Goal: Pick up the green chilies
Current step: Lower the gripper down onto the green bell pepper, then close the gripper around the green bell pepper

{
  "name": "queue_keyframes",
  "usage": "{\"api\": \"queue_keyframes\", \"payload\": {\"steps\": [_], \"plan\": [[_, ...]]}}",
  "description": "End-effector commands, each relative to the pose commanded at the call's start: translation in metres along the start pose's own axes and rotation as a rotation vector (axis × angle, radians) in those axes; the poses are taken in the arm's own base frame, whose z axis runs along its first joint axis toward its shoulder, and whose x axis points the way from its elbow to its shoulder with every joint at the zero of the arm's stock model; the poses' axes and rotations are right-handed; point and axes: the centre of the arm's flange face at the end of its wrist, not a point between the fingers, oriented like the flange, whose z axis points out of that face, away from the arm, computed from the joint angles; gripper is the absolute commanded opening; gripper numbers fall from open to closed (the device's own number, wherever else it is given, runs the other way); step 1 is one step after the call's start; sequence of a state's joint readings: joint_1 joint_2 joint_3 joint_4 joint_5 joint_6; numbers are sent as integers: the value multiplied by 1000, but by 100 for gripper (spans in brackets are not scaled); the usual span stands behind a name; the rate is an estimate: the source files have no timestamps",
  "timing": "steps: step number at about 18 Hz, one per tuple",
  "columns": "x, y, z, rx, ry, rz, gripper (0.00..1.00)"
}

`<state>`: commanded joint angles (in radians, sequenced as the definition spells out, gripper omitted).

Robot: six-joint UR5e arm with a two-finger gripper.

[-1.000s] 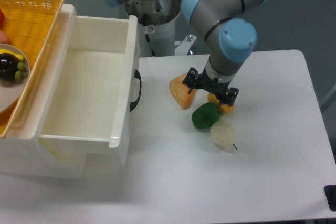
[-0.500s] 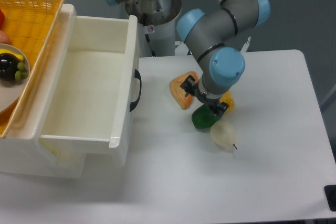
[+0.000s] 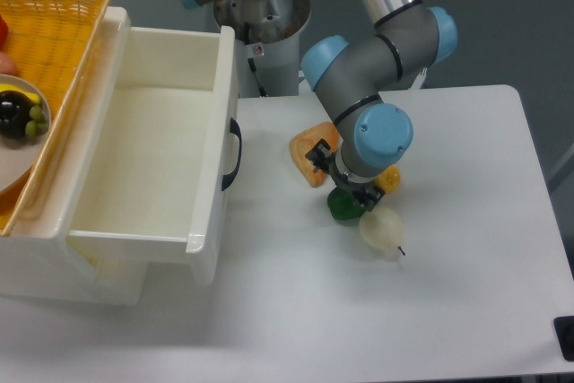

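Observation:
The green chilies [image 3: 342, 207] are a small glossy dark-green toy lying on the white table [image 3: 466, 266], just left of a cream-white bulb [image 3: 382, 229]. My gripper [image 3: 346, 191] has come straight down over the green toy and covers its upper part. The fingers straddle it from above, and the arm's wrist hides most of them. I cannot tell whether the jaws are closed on the toy. Most of the green toy shows.
An orange toy slice [image 3: 311, 155] lies just left of the gripper and a yellow-orange toy [image 3: 389, 178] just right. An open white drawer [image 3: 152, 159] stands at the left, with a yellow basket [image 3: 45, 51] holding a plate with a purple fruit [image 3: 16, 117].
The gripper has moved down and left from above the yellow toy onto the green chilies, now covering only their upper part. The objects on the table have not moved.

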<state>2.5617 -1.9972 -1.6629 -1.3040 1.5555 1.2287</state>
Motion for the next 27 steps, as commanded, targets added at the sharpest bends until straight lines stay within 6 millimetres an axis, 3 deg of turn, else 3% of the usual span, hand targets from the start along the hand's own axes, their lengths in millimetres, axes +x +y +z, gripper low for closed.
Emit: {"api": "queue_keyframes", "payload": {"steps": [11, 27], "plan": [[-17, 0, 15, 2, -3, -9, 100], [-19, 5, 19, -49, -12, 83, 100]]}}
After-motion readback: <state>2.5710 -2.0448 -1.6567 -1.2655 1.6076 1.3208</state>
